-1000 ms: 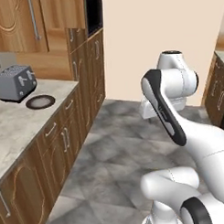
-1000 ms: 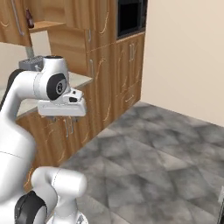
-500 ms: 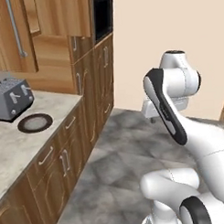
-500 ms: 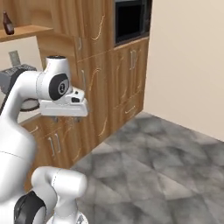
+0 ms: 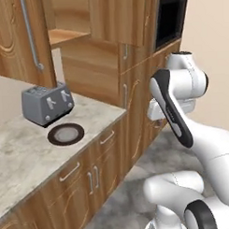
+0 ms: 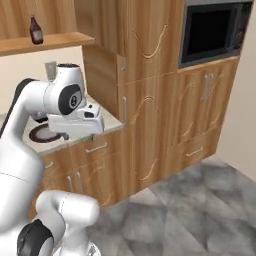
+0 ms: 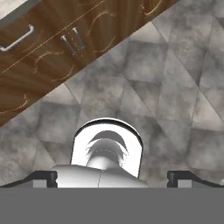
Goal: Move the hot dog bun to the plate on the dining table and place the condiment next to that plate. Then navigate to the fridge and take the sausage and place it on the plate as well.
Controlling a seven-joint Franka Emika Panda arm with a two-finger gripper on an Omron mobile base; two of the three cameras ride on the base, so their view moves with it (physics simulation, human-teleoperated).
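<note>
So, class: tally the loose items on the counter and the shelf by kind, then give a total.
Toasters: 1, the grey toaster
Plates: 1, the dark plate
Bottles: 1, the dark bottle on the shelf
Total: 3

No text can be read; the bottle (image 6: 35,30) looks too blurred.

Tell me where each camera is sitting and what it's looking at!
Left base view: behind the arm's left, looking over the counter with the toaster and plate; the arm rises lower right.
Right base view: behind its right, facing the wood cabinets and oven; arm lower left.
Hand view: on the hand, looking down at the grey floor; the open gripper shows.
Both base views share the plate.
</note>
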